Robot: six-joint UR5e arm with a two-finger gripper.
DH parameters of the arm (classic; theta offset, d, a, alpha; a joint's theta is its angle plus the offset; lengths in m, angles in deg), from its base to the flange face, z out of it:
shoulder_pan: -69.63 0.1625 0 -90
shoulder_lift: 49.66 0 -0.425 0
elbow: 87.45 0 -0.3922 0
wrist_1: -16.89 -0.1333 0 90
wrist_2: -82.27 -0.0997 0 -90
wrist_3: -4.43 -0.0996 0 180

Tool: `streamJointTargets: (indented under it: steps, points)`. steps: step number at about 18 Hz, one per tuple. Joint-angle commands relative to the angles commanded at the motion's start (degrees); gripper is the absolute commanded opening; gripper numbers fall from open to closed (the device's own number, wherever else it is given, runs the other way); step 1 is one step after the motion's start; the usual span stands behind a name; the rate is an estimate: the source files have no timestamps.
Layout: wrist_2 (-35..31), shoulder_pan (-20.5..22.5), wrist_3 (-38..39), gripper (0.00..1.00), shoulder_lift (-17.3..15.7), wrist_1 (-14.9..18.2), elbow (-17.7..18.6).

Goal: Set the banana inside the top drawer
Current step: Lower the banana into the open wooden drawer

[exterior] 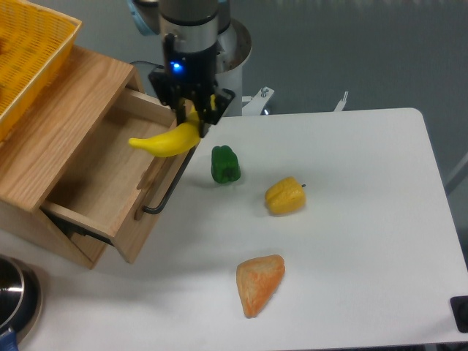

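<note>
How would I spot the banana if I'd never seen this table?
Find the wooden cabinet at the left with its drawer pulled open. Above the drawer's front edge, the gripper holds the banana: long, curved, smooth yellow, unlike the lumpy yellow pepper on the table.

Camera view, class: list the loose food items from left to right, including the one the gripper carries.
banana (held in the gripper) → green pepper → orange wedge → yellow pepper

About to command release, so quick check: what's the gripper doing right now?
Gripper: fingers closed on the banana, holding it above the open top drawer.
</note>
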Motion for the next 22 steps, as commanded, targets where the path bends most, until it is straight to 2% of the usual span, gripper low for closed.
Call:
streamJointTargets:
  steps: [4, 8, 22]
  points:
    - [1.24, -2.98, 3.69, 0.0, 1.31, -0.44, -0.09]
    - [1.24, -4.84, 6.33, 0.0, 2.63, -3.34, 0.09]
    - [0.53, -8.53, 7.65, 0.0, 5.01, -3.52, 1.58]
